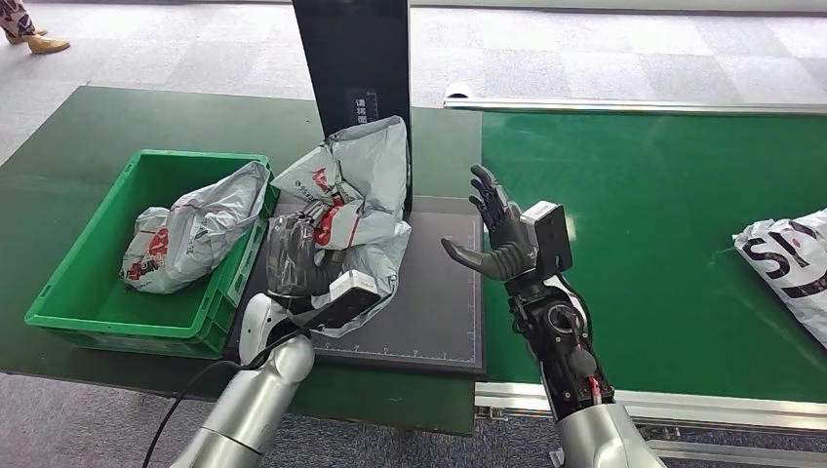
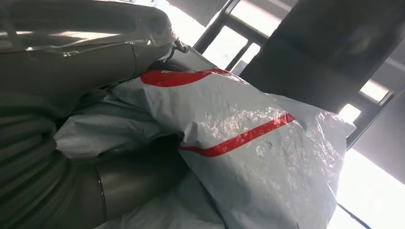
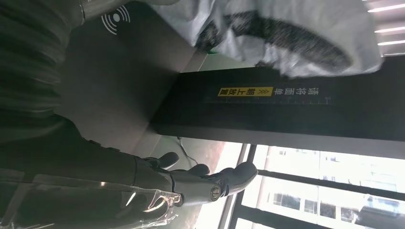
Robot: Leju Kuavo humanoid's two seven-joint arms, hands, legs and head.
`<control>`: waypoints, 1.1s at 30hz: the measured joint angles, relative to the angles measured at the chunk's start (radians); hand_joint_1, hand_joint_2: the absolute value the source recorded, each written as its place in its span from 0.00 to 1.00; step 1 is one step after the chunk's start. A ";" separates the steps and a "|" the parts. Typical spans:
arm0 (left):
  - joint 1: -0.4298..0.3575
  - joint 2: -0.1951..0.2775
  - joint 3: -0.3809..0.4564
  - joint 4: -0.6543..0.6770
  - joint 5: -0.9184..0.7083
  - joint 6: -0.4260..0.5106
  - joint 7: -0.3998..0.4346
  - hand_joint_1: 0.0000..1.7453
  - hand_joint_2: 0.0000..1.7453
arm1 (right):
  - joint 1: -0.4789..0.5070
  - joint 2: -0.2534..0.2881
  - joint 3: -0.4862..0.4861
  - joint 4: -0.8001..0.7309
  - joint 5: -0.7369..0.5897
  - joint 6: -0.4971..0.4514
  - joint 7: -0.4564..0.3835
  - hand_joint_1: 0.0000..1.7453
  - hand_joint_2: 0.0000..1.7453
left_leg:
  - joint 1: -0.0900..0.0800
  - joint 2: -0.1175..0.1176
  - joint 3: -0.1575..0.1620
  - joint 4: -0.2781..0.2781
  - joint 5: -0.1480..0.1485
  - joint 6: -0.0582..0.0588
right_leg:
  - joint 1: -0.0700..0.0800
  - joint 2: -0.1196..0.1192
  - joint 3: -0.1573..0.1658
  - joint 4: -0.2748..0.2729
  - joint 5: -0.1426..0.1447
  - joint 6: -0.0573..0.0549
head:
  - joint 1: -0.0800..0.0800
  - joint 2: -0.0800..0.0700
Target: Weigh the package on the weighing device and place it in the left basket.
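In the head view, the left hand (image 1: 293, 255) grips a grey package (image 1: 356, 200) with red print, which hangs crumpled above the left part of the dark weighing plate (image 1: 429, 312), with the black upright column (image 1: 356, 58) behind it. The package's left side reaches toward the rim of the green basket (image 1: 59, 292), which sits just beside the plate on the dark green table (image 1: 59, 127). A second grey bag (image 1: 190, 234) with red print lies inside that basket. The right hand (image 1: 497, 229) is raised over the right edge of the plate, holding nothing, its fingers spread and pointing up. On the green belt (image 1: 663, 224) to the right, a white bag (image 1: 790, 268) with dark lettering lies at the picture's edge. A person's foot (image 1: 39, 41) shows on the grey floor at the far left.

In the left wrist view, the package (image 2: 248, 157) lies close to the camera, with red stripes across its shiny grey plastic, and the hand's grey thumb (image 2: 119, 183) presses against it.

In the right wrist view, the dark fingers (image 3: 224, 179) stretch out apart with nothing between them. The column (image 3: 286, 109) carries a yellow label, and the package (image 3: 286, 38) shows blurred in front of it.
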 joint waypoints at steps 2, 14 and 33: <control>0.033 -0.003 0.021 -0.084 -0.005 0.001 -0.030 1.00 1.00 | 0.000 -0.004 0.001 0.000 0.003 -0.003 0.001 0.00 1.00 | 0.000 0.000 0.000 0.000 0.000 0.000 | 0.000 0.000 0.000 0.000 0.000 0.000 | 0.000 0.000; 0.107 0.010 0.152 -0.371 -0.054 0.002 0.110 1.00 1.00 | -0.004 -0.036 0.070 0.057 0.404 -0.304 0.127 0.00 1.00 | 0.000 0.000 0.000 0.000 0.000 0.000 | 0.000 0.000 0.000 0.000 0.000 0.000 | 0.000 0.000; 0.060 0.091 0.297 -0.325 -0.011 0.002 0.171 1.00 1.00 | 0.023 -0.060 0.070 0.059 0.432 -0.268 0.128 0.00 1.00 | 0.000 0.000 0.000 0.000 0.000 0.000 | 0.000 0.000 0.000 0.000 0.000 0.000 | 0.000 0.000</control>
